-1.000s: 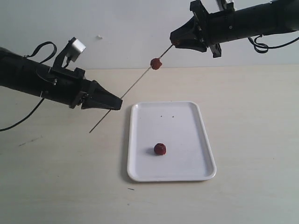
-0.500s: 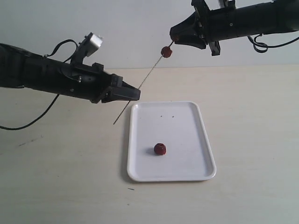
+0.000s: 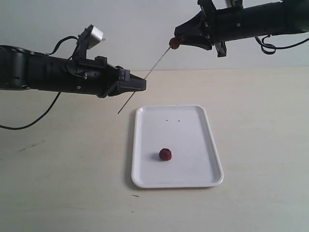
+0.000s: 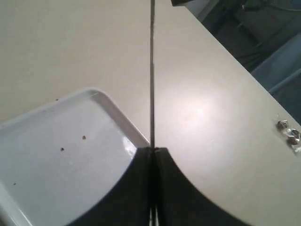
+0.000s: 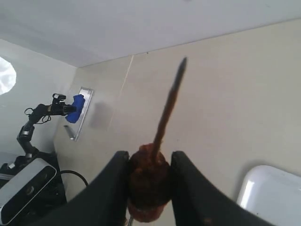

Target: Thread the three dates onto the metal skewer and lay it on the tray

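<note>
The thin metal skewer (image 3: 145, 79) slants up through the air above the table. My left gripper (image 3: 143, 85) is shut on its lower part, with a short end sticking out below. In the left wrist view the skewer (image 4: 152, 70) runs straight out from the shut left gripper (image 4: 153, 149). My right gripper (image 3: 180, 39) is shut on a dark red date (image 5: 148, 176) pierced by the skewer (image 5: 169, 106). Another date (image 3: 174, 43) sits on the rod right against the right fingertips. A third date (image 3: 165, 154) lies on the white tray (image 3: 198, 171) below.
The tray's corner (image 4: 101, 101) lies just under the left gripper. Small metal bits (image 4: 288, 130) rest on the table near its edge. Another robot arm at a blue object (image 5: 73, 108) and a grey camera unit (image 5: 26, 186) stand off to the side.
My left gripper moved right and up with the skewer. The threaded date travelled up the line of the rod and now sits against my right gripper's tips. The tray date stayed put.
</note>
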Motion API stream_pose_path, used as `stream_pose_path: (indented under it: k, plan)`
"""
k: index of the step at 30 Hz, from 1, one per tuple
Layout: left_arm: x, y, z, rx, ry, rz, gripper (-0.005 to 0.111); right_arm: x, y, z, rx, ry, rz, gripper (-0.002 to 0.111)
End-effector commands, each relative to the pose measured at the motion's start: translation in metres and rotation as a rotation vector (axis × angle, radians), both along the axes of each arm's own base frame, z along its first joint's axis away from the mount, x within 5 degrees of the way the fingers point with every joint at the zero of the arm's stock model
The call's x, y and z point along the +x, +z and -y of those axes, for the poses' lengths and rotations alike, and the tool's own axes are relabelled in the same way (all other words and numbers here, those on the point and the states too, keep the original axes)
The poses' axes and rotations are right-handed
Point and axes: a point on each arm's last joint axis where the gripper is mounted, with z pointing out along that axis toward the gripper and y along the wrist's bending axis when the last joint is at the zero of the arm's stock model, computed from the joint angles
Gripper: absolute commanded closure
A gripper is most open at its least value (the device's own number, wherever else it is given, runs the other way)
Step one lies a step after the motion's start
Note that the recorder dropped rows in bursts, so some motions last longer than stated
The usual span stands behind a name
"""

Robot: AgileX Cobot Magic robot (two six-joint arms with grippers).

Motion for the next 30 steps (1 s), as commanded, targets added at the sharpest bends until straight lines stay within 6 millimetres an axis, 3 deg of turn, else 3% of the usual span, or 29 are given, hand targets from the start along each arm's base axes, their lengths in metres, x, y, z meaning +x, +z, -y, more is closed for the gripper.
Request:
stream_pose_path:
  k: [1, 4, 12, 22, 30]
  plan:
    - [0.003, 0.003, 0.000, -0.028, 0.023, 0.013, 0.107, -0.003, 0.004, -0.002, -0.012, 0.045, 0.020, 0.078]
    - [0.003, 0.003, 0.000, -0.027, 0.021, 0.016, 0.107, -0.003, 0.004, -0.002, -0.019, 0.051, 0.036, 0.074]
    - [0.003, 0.003, 0.000, -0.018, 0.015, 0.036, 0.107, -0.003, 0.004, -0.002, -0.032, 0.059, 0.057, 0.046]
    - [0.007, 0.001, -0.005, 0.025, 0.058, 0.048, 0.107, -0.003, 0.003, -0.001, -0.054, 0.066, 0.084, 0.037]
    - [0.009, 0.000, -0.009, 0.027, 0.071, 0.048, 0.107, -0.006, 0.001, 0.014, -0.088, 0.077, 0.078, 0.036]
